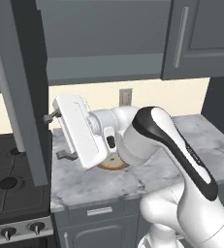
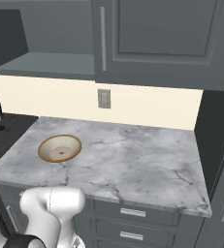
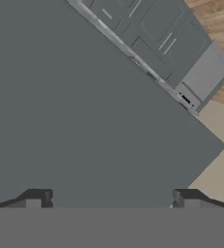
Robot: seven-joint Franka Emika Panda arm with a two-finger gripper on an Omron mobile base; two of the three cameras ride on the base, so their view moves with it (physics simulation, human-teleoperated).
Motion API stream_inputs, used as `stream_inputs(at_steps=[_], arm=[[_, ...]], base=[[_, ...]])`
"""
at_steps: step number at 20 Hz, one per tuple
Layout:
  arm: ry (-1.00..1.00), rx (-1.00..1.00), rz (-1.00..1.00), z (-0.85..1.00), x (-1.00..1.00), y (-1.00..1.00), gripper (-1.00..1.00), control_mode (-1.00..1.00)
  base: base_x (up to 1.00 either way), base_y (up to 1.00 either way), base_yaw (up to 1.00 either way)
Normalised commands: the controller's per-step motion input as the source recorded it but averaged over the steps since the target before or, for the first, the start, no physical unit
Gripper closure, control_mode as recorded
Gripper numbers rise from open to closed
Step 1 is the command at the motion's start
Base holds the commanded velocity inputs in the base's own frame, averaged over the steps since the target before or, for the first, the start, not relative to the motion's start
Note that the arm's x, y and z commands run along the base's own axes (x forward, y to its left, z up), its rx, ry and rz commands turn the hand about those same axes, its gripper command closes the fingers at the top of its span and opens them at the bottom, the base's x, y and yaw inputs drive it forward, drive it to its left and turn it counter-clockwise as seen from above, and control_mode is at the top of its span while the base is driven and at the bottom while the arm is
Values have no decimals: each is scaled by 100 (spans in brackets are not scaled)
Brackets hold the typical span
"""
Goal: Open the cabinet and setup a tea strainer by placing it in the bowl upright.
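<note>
The cabinet's left door (image 1: 30, 97) stands swung out toward me, and its inner shelf (image 2: 50, 64) shows bare. The right door (image 2: 157, 38) is shut, with its bar handle (image 2: 103, 38) upright. My gripper (image 1: 54, 136) is open with nothing in it, just right of the open door's edge, fingers pointing left at it. In the hand view the gripper (image 3: 112, 198) faces the door's flat grey face (image 3: 84, 121) at close range. The bowl (image 2: 60, 147) sits on the marble counter (image 2: 133, 155); my arm covers most of the bowl (image 1: 111, 166) in the left base view. The tea strainer is out of view.
A black stove (image 1: 9, 181) adjoins the counter on the left, under the open door. A wall outlet (image 2: 104, 99) sits above the counter. Drawer units (image 2: 133, 213) run below the counter's front edge. A tall dark unit (image 2: 220, 145) bounds the counter on the right.
</note>
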Motion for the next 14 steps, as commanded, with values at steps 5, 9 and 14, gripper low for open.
stream_inputs(at_steps=[5,9,14], arm=[[0,0,0,1,0,0,-100,-100],[0,-2,0,0,0,-3,-100,-100],[0,-1,0,-9,16,-71,-100,-100]], base=[[0,0,0],[0,0,0],[0,0,0]])
